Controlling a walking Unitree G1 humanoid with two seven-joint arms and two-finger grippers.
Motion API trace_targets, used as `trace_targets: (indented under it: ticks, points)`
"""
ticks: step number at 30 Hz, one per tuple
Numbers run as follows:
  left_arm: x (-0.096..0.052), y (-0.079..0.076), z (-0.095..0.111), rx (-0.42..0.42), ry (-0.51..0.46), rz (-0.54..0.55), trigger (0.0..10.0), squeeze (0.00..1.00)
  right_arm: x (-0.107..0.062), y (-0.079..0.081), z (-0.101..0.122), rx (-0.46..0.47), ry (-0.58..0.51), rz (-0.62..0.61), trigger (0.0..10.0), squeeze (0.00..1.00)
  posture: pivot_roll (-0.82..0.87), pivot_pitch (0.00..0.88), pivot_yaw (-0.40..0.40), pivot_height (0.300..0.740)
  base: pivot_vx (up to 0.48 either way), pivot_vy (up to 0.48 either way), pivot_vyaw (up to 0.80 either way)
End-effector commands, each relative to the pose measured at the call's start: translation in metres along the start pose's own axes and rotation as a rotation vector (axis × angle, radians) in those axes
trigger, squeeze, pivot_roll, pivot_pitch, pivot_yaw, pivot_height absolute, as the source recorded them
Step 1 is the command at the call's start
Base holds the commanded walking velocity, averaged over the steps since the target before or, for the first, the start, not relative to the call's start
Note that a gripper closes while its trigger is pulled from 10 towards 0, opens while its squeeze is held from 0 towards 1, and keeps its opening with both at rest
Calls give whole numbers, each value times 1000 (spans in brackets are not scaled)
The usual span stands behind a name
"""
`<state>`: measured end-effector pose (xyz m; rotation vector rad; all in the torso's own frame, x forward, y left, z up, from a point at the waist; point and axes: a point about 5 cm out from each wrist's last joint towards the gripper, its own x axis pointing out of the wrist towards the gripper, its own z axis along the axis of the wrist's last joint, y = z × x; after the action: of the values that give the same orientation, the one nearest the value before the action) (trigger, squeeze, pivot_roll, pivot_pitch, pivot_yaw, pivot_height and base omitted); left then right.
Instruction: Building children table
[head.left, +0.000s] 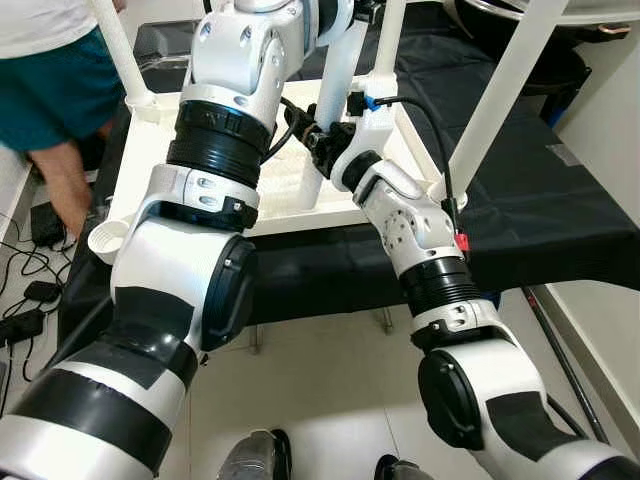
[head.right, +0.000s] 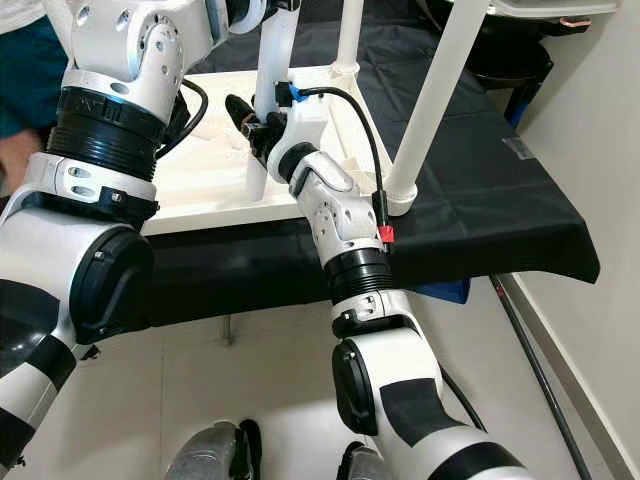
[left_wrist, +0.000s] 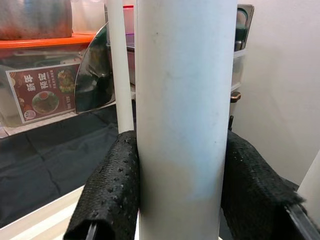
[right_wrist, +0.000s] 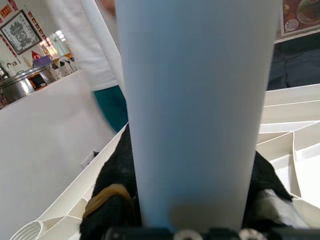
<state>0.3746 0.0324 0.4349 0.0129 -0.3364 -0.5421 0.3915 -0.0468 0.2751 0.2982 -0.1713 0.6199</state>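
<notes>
Both arms fill your foreground. Right claw (head.right: 262, 130) is clamped on a white leg (right_wrist: 197, 100) just above the upturned child tabletop (head.left: 290, 190), mid-frame. Left claw (left_wrist: 180, 195) grips the same-looking leg (left_wrist: 185, 100); you can't confirm it's one leg. Tabletop lies on the black-draped table (head.left: 520, 215). Person (head.left: 50, 90) stands upper left.

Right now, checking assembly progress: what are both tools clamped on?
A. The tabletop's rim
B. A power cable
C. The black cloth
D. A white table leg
D: both wrist views show black fingers pressed against either side of a white table leg, left tool and right tool alike.
</notes>
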Motion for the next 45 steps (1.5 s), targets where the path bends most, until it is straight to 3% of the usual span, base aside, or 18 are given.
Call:
trace_targets:
  ticks: [1,11,12,20,24,25,29,30,31,33,38,43,45]
  points:
    - [2,-9,0,-23,-14,-38,10000,0,6,12,3,-9,-11,41,0,0,157,105,3,740,0,0,0]
    - [0,-3,-7,-40,8,-10,10000,0,7,10,4,-13,-20,29,0,0,157,109,1,740,0,0,0]
    - [-1,-3,-11,-46,19,-18,10000,1000,7,10,4,-12,-24,30,0,0,161,109,1,740,0,0,0]
    - [-6,-1,-18,-44,32,-22,10000,1000,7,6,8,-23,-37,8,0,0,158,108,0,740,0,0,0]
    - [-11,8,-20,0,18,5,10000,1000,6,-2,11,-36,-46,-23,0,0,161,109,-3,740,0,0,0]
    - [-15,12,-20,23,-1,16,10000,0,4,-7,13,-50,-55,-40,0,0,162,108,-4,740,0,0,0]
    - [-19,17,-19,50,-25,38,10000,0,3,-11,15,-89,-65,-55,0,0,158,107,-3,740,0,0,0]
    - [-27,24,-15,55,-74,62,10000,0,-3,-20,18,-165,-79,-81,0,0,163,104,-13,740,0,0,0]
    - [-27,24,-15,55,-74,62,10000,0,-3,-20,18,-165,-79,-81,0,0,163,104,-13,740,0,0,0]
    - [-42,34,-12,27,-137,110,10000,0,-14,-35,21,-231,-105,-123,0,0,164,103,-15,740,0,0,0]
    - [-63,37,-14,20,-226,121,10000,0,-32,-53,34,-221,-183,-177,0,0,164,99,-22,740,0,0,0]
    - [-80,45,-29,51,-218,174,10000,0,-44,-48,45,-245,-238,-139,0,0,156,99,-22,740,0,0,0]
    - [-85,47,-36,25,-197,186,10000,0,-48,-47,45,-264,-239,-131,0,0,154,98,-23,740,0,0,0]
